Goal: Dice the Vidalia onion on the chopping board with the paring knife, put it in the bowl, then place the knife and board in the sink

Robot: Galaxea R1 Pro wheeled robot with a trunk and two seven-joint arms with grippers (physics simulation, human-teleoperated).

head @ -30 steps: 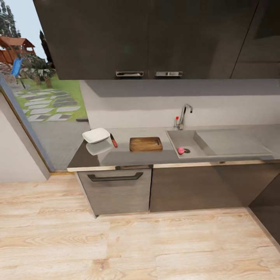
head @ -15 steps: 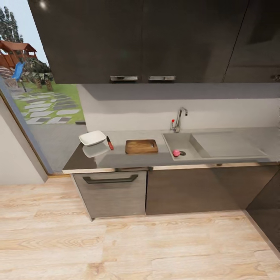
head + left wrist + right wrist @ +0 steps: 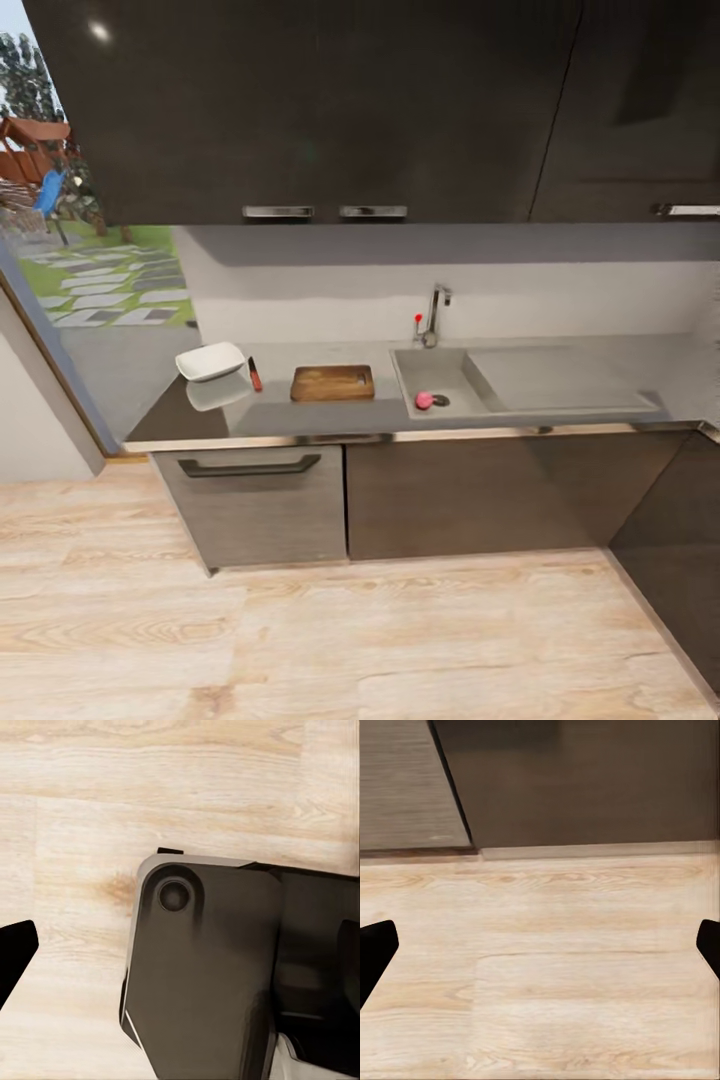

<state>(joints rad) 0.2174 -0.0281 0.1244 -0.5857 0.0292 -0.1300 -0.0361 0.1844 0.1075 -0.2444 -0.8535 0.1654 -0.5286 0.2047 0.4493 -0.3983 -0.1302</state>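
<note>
The small pinkish Vidalia onion lies in the grey sink beside the drain, under the chrome tap. Left of the sink, the brown chopping board lies flat on the countertop. The red-handled paring knife rests between the board and the white bowl at the counter's left end. My right gripper hangs open over the wooden floor, empty. My left gripper shows one dark fingertip far to the side, above my own dark base.
Dark upper cabinets hang over the counter. A drawer with a long handle sits under the bowl's end. A dark cabinet run closes the right corner. A glass door shows the garden on the left. Light wood floor lies between me and the counter.
The whole head view has shifted: the counter and its things now sit further left and slightly lower, so the camera has moved. Nothing on the counter has moved.
</note>
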